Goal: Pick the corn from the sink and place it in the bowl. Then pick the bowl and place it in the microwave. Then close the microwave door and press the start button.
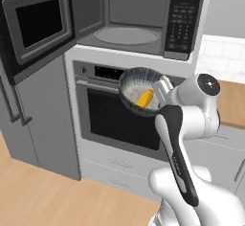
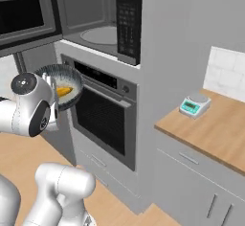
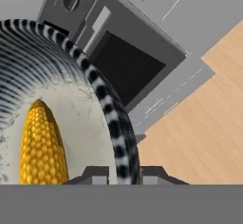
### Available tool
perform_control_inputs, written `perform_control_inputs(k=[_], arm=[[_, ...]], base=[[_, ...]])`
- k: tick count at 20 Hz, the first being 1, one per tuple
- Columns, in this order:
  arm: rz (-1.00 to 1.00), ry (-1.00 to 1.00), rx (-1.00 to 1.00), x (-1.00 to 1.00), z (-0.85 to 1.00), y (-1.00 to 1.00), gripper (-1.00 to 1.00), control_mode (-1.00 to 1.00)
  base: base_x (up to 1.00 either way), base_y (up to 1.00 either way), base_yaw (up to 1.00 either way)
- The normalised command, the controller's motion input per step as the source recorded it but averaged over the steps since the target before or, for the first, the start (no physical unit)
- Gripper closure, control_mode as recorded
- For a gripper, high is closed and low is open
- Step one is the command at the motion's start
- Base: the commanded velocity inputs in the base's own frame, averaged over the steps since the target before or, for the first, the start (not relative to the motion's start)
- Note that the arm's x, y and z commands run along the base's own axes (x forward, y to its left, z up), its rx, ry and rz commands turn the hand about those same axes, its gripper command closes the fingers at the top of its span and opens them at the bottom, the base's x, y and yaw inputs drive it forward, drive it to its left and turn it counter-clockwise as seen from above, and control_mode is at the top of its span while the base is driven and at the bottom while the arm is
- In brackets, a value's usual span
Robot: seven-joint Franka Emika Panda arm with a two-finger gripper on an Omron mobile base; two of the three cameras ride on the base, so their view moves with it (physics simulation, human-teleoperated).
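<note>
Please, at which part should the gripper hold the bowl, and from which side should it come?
Probably the rim, as now: the gripper pinches the bowl wall, one finger inside, one outside. The wall is thin and the bowl too wide to span. Coming from the rim's robot side leaves the corn undisturbed.

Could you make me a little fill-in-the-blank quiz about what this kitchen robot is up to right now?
1. The corn lies inside the ____.
2. The gripper pinches the bowl by its ____.
3. The microwave door stands ____.
4. The bowl is held in front of the ____, below the microwave.

Missing words: bowl; rim; open; oven
</note>
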Motion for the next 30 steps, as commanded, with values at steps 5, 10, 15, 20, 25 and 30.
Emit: perform_control_inputs(k=[5,10,15,20,25,30], arm=[[0.00,0.00,0.00,0.00,0.00,0.00,1.00,1.00],[0.00,0.00,0.00,0.00,0.00,0.00,1.00,1.00],[0.00,0.00,0.00,0.00,0.00,0.00,1.00,1.00],[0.00,0.00,0.00,0.00,0.00,0.00,1.00,1.00],[0.00,0.00,0.00,0.00,0.00,0.00,1.00,1.00],[0.00,0.00,0.00,0.00,0.00,0.00,1.00,1.00]], base=[[0.25,0.63,-0.33],[0.12,0.39,-0.43],[0.09,0.54,-0.39],[0.18,0.54,-0.36],[0.15,0.56,-0.32],[0.32,0.29,-0.29]])
